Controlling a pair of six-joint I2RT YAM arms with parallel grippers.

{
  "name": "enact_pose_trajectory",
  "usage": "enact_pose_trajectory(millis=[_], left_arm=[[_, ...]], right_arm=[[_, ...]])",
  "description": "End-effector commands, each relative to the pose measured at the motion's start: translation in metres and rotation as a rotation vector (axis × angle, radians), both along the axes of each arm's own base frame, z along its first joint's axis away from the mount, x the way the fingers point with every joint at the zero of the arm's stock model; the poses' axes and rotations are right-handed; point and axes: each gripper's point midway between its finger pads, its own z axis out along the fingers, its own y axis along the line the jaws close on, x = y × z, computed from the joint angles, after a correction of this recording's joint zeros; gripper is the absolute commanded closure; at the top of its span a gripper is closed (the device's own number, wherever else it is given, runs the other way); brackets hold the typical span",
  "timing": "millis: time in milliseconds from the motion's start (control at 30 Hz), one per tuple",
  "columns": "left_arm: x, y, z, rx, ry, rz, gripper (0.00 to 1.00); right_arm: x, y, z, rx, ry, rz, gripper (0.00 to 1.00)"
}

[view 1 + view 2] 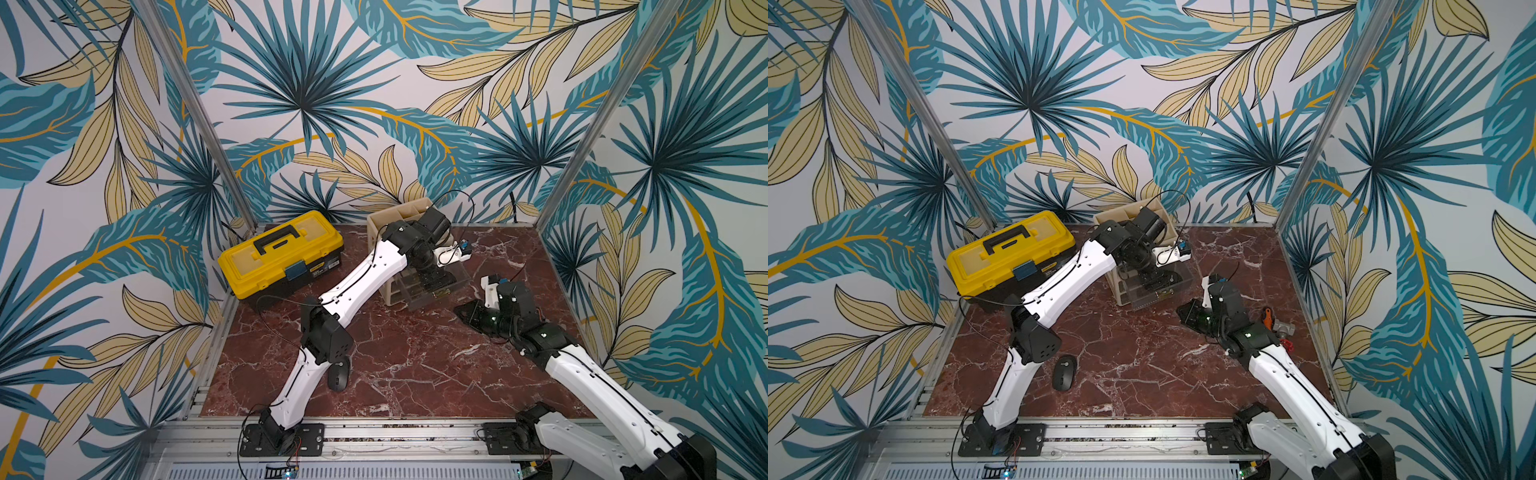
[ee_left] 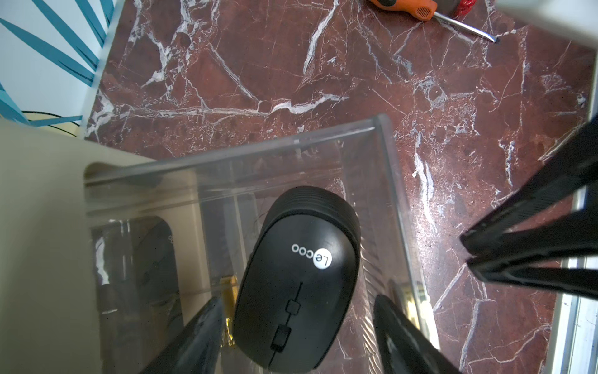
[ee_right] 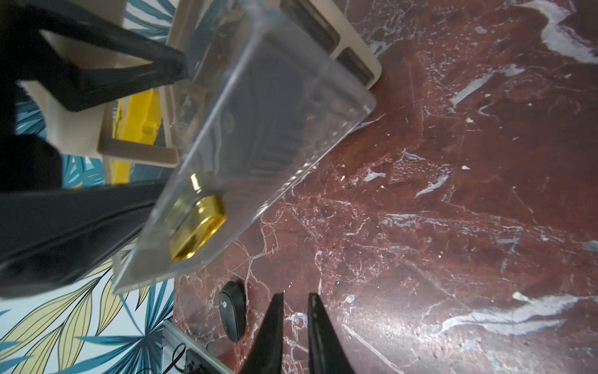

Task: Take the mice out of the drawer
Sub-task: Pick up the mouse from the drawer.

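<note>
A clear drawer [image 2: 291, 142] with a gold handle [image 3: 197, 226] stands pulled out of the beige organizer [image 1: 388, 222]. One black mouse [image 2: 297, 275] with a round white logo lies inside the drawer. My left gripper [image 2: 299, 299] hangs over it, open, a finger on each side and a small gap to the mouse on both. In both top views the left wrist hides this mouse. Another mouse [image 1: 338, 374] [image 1: 1064, 372] [image 3: 232, 311] lies on the marble table beside the left arm. My right gripper [image 3: 295, 296] [image 1: 457, 309] hovers well above the table, right of the drawer, with a narrow gap and nothing between its fingers.
A yellow toolbox [image 1: 280, 253] sits at the back left, close to the organizer. An orange screwdriver [image 2: 411, 8] [image 1: 1266, 316] and a grey fitting [image 1: 1283, 328] lie near the right wall. Patterned walls and metal posts enclose the table on three sides.
</note>
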Motion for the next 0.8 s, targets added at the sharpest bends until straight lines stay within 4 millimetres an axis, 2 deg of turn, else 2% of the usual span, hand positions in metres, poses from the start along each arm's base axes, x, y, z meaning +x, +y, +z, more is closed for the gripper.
enact_pose_trajectory(millis=[0,300,767], left_arm=[[-0.007,-0.004,0.001,-0.023,0.033,-0.034,0.24],[-0.006,-0.008,-0.01,-0.017,0.052,-0.049,0.23],[0.006,-0.01,-0.02,0.003,0.019,-0.025,0.23]], right_arm=[[0.019,-0.008,0.002,-0.001,-0.047,-0.092,0.86],[0.051,-0.003,0.012,0.031,-0.103,-0.144,0.94],[0.07,0.006,0.031,0.032,-0.147,-0.121,0.98]])
